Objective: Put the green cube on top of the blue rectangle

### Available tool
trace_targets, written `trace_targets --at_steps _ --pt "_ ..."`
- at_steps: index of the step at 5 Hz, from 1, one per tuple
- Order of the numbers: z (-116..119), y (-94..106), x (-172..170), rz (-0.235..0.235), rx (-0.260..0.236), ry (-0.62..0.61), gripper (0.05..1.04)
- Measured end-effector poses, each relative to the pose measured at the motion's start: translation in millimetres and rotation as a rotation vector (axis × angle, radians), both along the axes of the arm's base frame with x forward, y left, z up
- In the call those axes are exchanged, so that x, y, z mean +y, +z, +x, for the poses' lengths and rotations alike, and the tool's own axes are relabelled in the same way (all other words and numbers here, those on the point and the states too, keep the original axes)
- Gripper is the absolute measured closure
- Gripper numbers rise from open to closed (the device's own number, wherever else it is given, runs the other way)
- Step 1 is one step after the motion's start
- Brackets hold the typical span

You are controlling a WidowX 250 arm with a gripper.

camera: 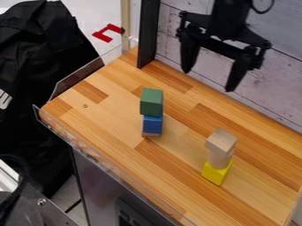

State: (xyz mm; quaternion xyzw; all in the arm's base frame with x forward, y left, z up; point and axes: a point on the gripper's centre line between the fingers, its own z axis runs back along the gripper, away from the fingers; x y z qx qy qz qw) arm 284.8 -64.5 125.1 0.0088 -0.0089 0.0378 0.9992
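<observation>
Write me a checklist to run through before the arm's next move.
1. Green cube on top of the blue block: ok, it sits above it and the stack stands.
2. Green cube squarely centred on the blue block: cannot tell, one slanted view hides most of the contact.
3. Pincer free of the green cube: ok, it hangs apart from the stack.
4. Pincer open, nothing held: ok, fingers spread with nothing between them.
5. Second stack upright, with the pale block on the cylinder on the yellow block: ok.
</observation>
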Motion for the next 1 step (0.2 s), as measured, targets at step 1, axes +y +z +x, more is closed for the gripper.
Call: trace_targets --at_steps 1 --pt "-7.2 -8.3 -4.7 -0.016 0.021 -0.015 0.083"
